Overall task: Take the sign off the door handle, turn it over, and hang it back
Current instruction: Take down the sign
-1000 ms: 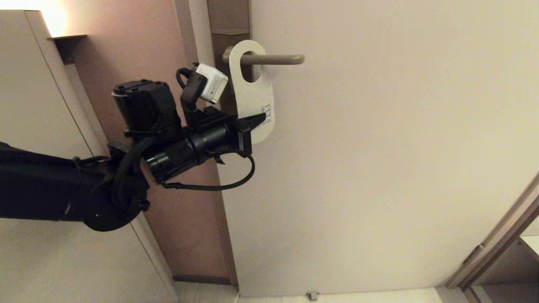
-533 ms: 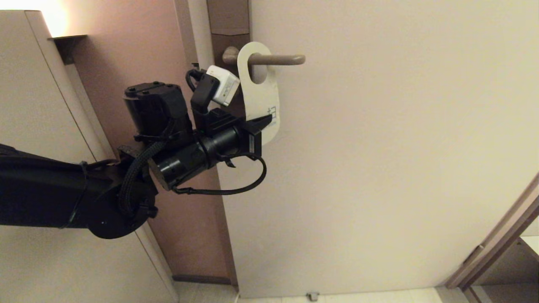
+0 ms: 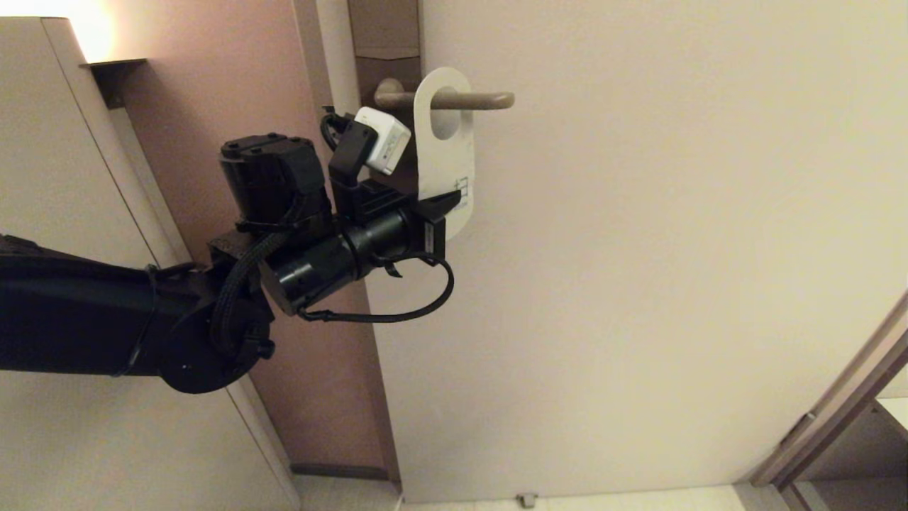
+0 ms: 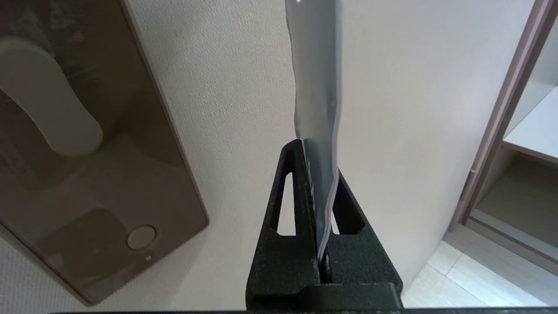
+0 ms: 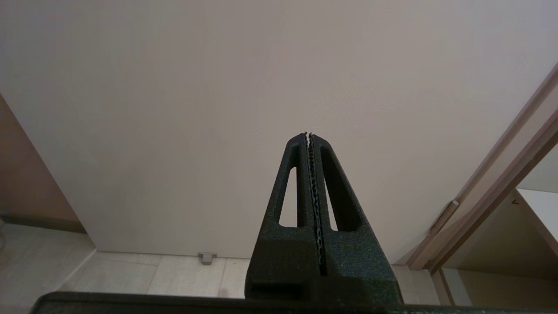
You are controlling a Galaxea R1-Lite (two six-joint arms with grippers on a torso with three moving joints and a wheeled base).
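On the door (image 3: 638, 248), up near its left edge, the sign (image 3: 443, 152) hangs with its oval hole threaded over the door handle (image 3: 464, 100), the white face turned toward the head camera and some small dark print visible near its lower end. The handle is a slim taupe lever running level from a tall brown backplate (image 3: 376, 78), and the card sits partway along the bar, closer to the backplate than to the free tip. The left pincer (image 3: 441, 204) reaches in from the lower left and is clamped on the bottom end of the sign, its black fingers (image 4: 287, 192) pressed flat against both faces of the card. In the left wrist view the card (image 4: 316, 87) is seen edge-on rising out of the closed fingers, slightly wavy along its length, with the backplate (image 4: 113, 183) and its round keyhole (image 4: 141, 237) off to one side. The right pincer (image 5: 309, 136) does not show in the head view; its own camera shows the two toothed fingers pressed together with nothing between them, pointing at the plain door, a small door stop (image 5: 207, 257) low at the floor.
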